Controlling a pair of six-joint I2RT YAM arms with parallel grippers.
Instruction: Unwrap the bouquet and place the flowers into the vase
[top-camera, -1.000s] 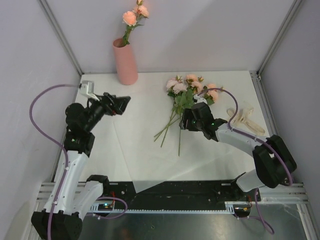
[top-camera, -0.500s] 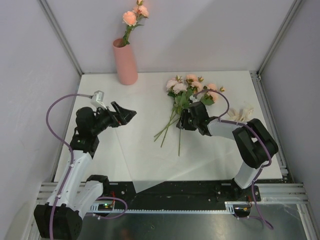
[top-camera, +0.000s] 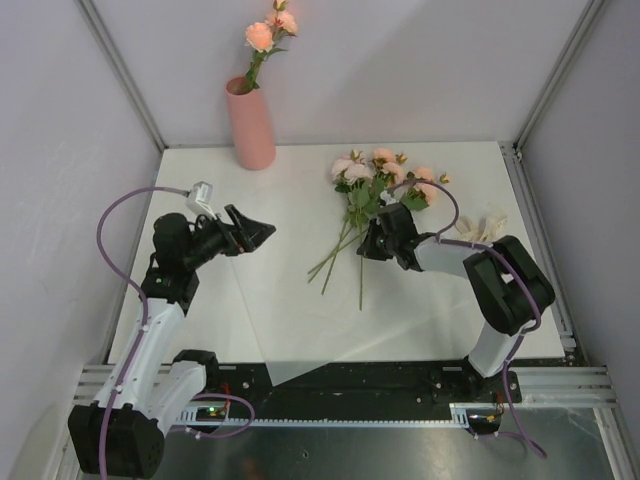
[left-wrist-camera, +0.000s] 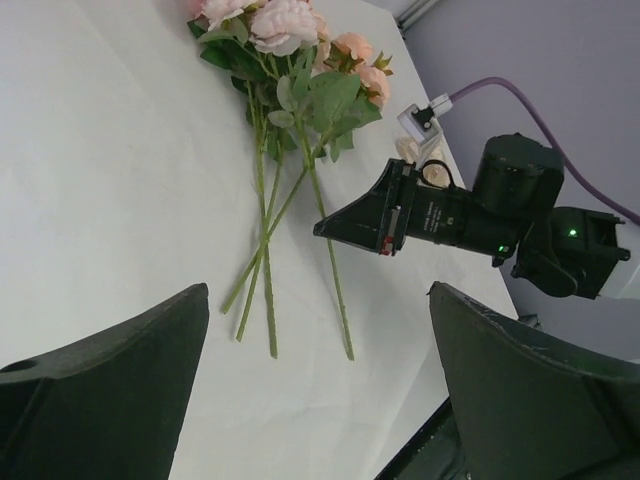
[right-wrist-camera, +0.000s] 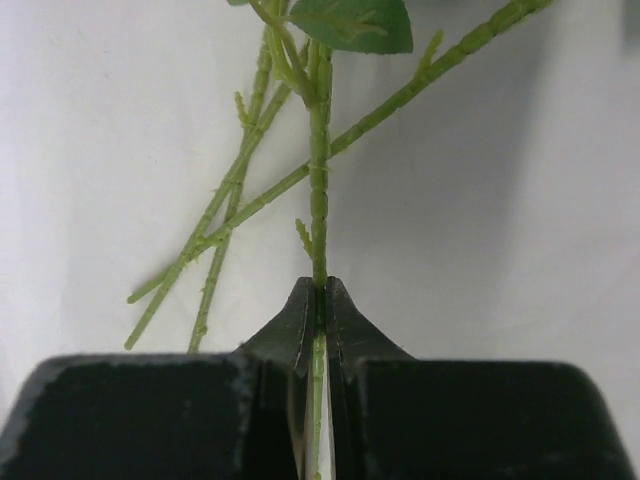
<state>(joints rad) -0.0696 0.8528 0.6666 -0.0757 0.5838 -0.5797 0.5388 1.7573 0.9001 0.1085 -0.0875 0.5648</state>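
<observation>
Holding two pink roses (top-camera: 260, 37), vase (top-camera: 251, 128) stands upright; right claw (right-wrist-camera: 320, 297) pinches stem (right-wrist-camera: 318, 195).

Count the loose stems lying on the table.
4. One stem is pinched in the right gripper; three others fan out leftward beside it on the table. Leaves may hide more.

Overhead looks down — wrist views, right seemingly nearest, share the flowers (top-camera: 365, 195).

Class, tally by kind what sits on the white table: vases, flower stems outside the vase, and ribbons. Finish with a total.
Vases: 1
Loose flower stems: 4
Ribbons: 1
Total: 6
</observation>
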